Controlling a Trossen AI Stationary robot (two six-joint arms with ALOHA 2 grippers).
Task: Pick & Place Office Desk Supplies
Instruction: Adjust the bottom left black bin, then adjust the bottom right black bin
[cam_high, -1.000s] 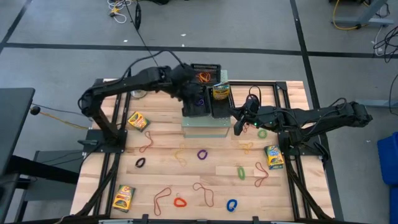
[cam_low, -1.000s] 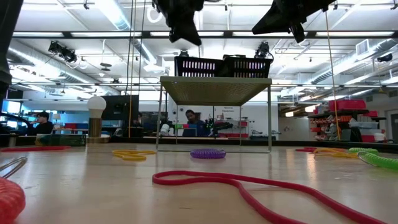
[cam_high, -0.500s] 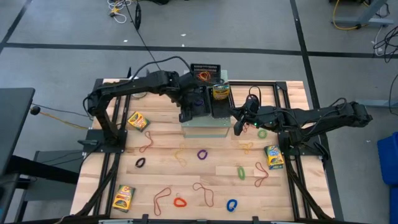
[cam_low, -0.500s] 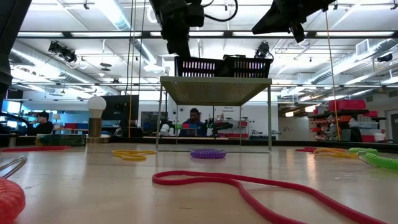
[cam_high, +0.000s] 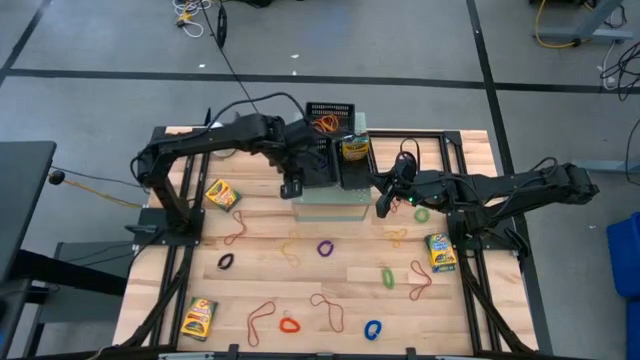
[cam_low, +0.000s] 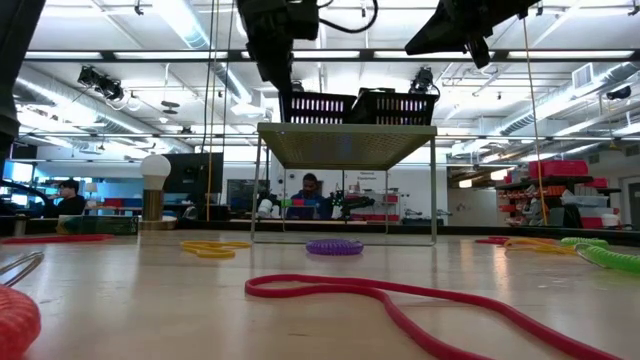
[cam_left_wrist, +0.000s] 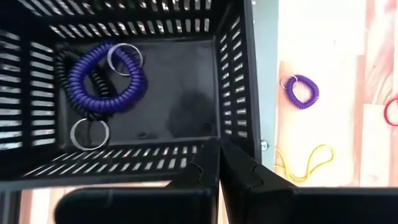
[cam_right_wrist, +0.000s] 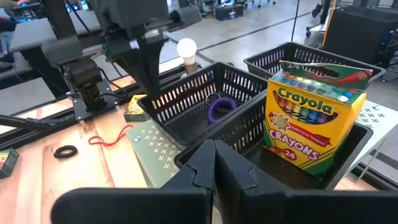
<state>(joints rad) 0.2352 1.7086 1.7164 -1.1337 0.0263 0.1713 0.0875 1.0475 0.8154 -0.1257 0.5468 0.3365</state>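
**Black mesh trays loaded, left gripper at the tray's corner**

Black mesh trays (cam_high: 325, 150) sit on the pale-green perforated box (cam_high: 330, 205) near the far edge of the surface (cam_high: 300, 290). Left gripper (cam_high: 291, 187), fingers together and empty, hangs at the tray's front-left corner; a second ago it hung a little higher. Right gripper (cam_high: 381, 207), fingers together and empty, hasn't moved, just right of the box. Loose supplies all lie where they were.

View differences:
- Left wrist view: purple coil loop (cam_left_wrist: 106, 78) with metal rings lies inside the tray, a black coil under it; another purple loop (cam_left_wrist: 301, 91) and a yellow rubber band (cam_left_wrist: 308, 163) lie on the wood beside the box. High view hides the tray contents behind the arm.
- Right wrist view: crayon box (cam_right_wrist: 311, 121) stands upright in the nearer tray, label readable; high view shows only its top (cam_high: 355, 147).
- High view: three more crayon boxes, left (cam_high: 221, 194), near-left corner (cam_high: 199, 317), right (cam_high: 440, 252); green loop (cam_high: 387, 277), blue loop (cam_high: 372, 329), red loop (cam_high: 289, 324), black loop (cam_high: 225, 262).
- Low view: red band (cam_low: 400, 300) close up; people in the room behind.
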